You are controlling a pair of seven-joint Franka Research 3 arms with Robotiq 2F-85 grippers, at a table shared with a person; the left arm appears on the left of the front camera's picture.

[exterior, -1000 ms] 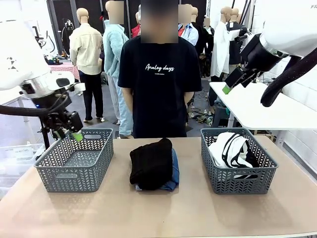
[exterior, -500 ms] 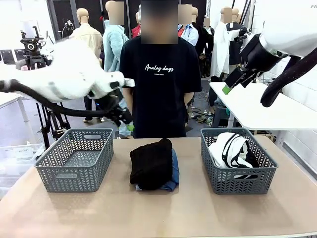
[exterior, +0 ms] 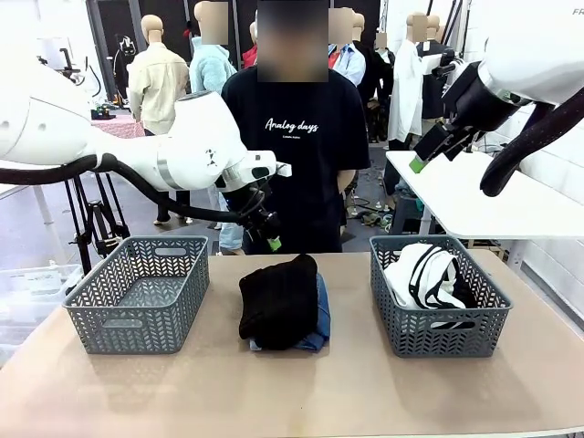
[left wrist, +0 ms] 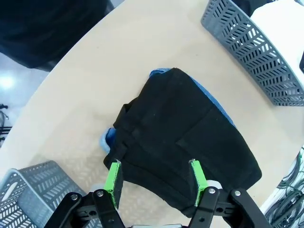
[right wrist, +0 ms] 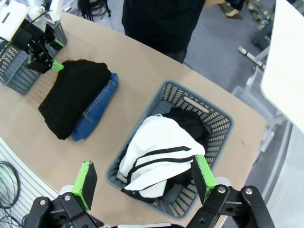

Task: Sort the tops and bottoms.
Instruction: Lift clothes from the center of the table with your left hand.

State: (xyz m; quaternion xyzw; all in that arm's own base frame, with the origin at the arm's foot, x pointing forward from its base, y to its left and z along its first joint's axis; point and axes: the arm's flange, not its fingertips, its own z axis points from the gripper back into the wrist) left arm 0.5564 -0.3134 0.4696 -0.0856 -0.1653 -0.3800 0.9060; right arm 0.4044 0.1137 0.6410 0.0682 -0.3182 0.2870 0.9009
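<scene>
On the tan surface (exterior: 365,383), the right grey basket (exterior: 444,336) holds a white top with black edging (exterior: 422,274) over black cloth (right wrist: 187,119), and between it and the left grey basket (exterior: 109,324) a folded pair of black bottoms (exterior: 278,301) lies on blue jeans (exterior: 318,327). The left end effector (left wrist: 154,175) hangs just above the black bottoms' far edge, spread and empty. The right end effector (right wrist: 145,178) is raised high, spread wide and empty.
</scene>
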